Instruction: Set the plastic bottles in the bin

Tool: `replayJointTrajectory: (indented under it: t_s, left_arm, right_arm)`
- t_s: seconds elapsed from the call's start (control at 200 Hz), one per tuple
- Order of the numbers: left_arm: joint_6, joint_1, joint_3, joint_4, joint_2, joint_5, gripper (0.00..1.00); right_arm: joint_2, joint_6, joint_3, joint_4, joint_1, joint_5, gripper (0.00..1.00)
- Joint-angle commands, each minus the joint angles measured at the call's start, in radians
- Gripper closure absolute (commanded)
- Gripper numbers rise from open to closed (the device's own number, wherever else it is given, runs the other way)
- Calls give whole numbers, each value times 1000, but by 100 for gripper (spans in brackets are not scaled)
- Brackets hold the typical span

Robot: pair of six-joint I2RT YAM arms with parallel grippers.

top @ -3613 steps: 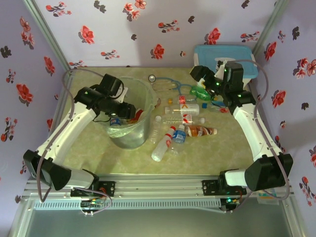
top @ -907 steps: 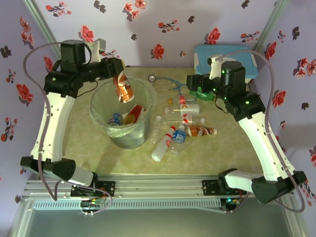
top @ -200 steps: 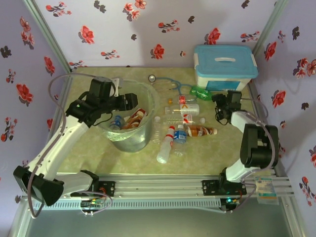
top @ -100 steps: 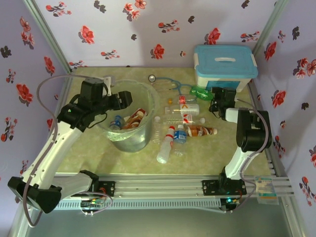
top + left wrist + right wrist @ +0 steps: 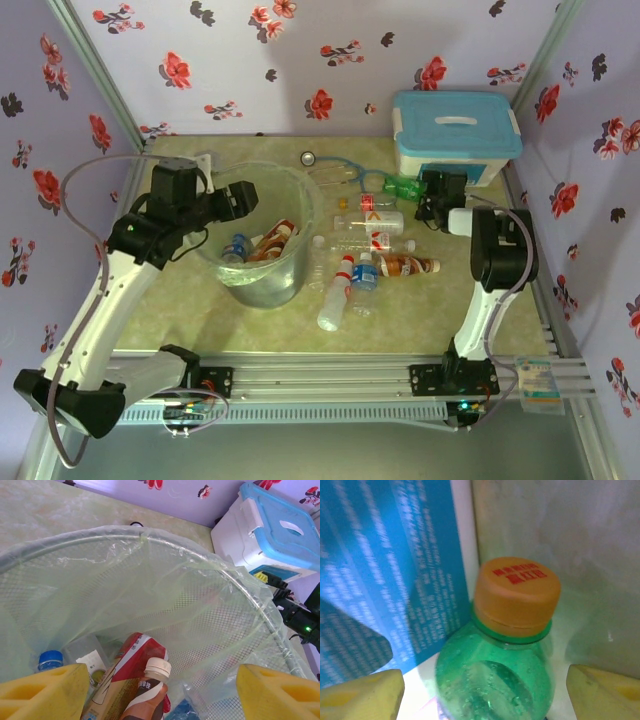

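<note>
**Left arm.** The left fingers stand wide apart and hold nothing. They hang over the mouth of the bin, with one yellow pad at each lower corner of the left wrist view. In the top view they sit at the bin's left rim and point inward across the opening. The bin stands upright on the left half of the bench.

**Bin contents.** Several plastic bottles lie at the bottom of the bin, below the left fingers and apart from them:
- a brown bottle with a white cap;
- a red-and-white labelled bottle leaning just beside it;
- a blue-capped bottle near the left wall.

**Right arm.** The right fingers also stand wide. The green bottle lies between them, roughly centred. There is a visible gap on each side, and neither pad touches it. Its orange cap is the end nearer the wrist camera. A blue printed label stands just beside the bottle's neck. In the top view the bottle lies just in front of the white box.

**Bench.** More bottles lie on their sides between the bin and the right arm, none of them between any fingers:
- two clear bottles with red-white labels;
- an amber bottle;
- a blue-labelled bottle;
- a pale bottle nearest the arm bases.
</note>
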Motion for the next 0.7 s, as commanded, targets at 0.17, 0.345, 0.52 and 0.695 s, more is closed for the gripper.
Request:
replayJointTrajectory:
  t_s: [0.17, 0.345, 0.52, 0.695]
  left_arm:
    - [4, 23, -13, -18, -35, -23, 22]
    - [3, 30, -15, -18, -40, -22, 22]
    - [0, 33, -16, -17, -38, -22, 22]
    - [2, 35, -21, -14, -38, -23, 22]
  right_arm:
    - [73, 37, 51, 3, 20, 12, 17]
    - [87, 45, 43, 24, 20, 12, 24]
    - [82, 52, 28, 47, 19, 14, 32]
    - [60, 64, -2, 82, 15, 28, 42]
